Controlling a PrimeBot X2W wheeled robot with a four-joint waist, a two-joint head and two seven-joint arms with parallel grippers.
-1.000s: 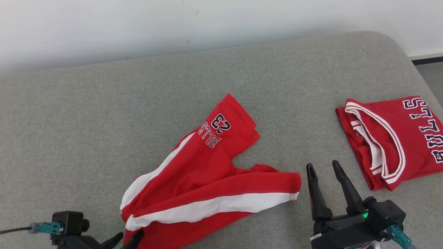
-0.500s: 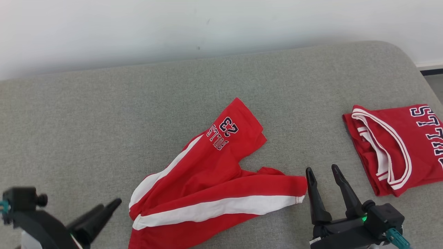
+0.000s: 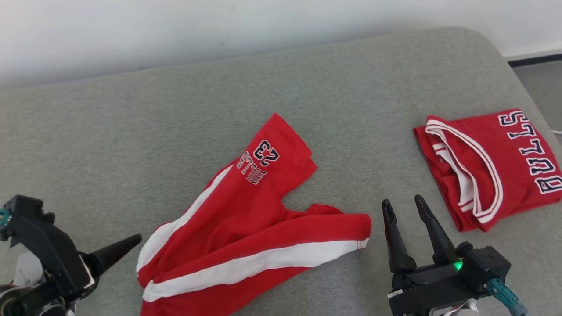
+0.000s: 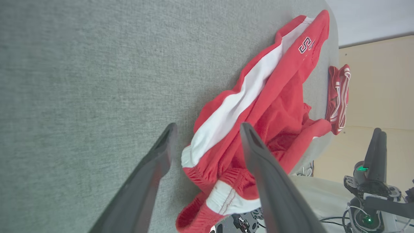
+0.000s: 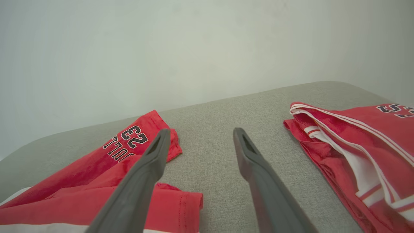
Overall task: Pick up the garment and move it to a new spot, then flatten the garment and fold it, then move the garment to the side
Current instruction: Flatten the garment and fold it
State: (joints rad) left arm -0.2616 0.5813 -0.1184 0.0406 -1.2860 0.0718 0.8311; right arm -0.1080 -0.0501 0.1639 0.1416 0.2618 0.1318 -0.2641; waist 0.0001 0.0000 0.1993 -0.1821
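Observation:
The garment, red shorts (image 3: 246,228) with white side stripes and "BULLS 23" print, lies rumpled on the grey cushion, its legs spread apart and its waistband at the front edge. My left gripper (image 3: 131,242) is open and stands a short way left of the waistband, not touching it. In the left wrist view the left gripper (image 4: 208,126) points toward the shorts (image 4: 258,97) with nothing held between its fingers. My right gripper (image 3: 401,201) is open just right of the near leg's hem. In the right wrist view the right gripper (image 5: 201,130) is over bare cushion, with the shorts (image 5: 97,174) to its left.
A folded red "BULLS" jersey (image 3: 496,166) lies at the right end of the grey cushion (image 3: 131,131), also visible as the jersey (image 5: 362,142) in the right wrist view. A white wall runs behind. The cushion's rounded right edge drops to the floor (image 3: 540,83).
My left gripper has drawn back to the left from the shorts' waistband, still open. The head camera shifted. The right gripper has kept its place beside the hem.

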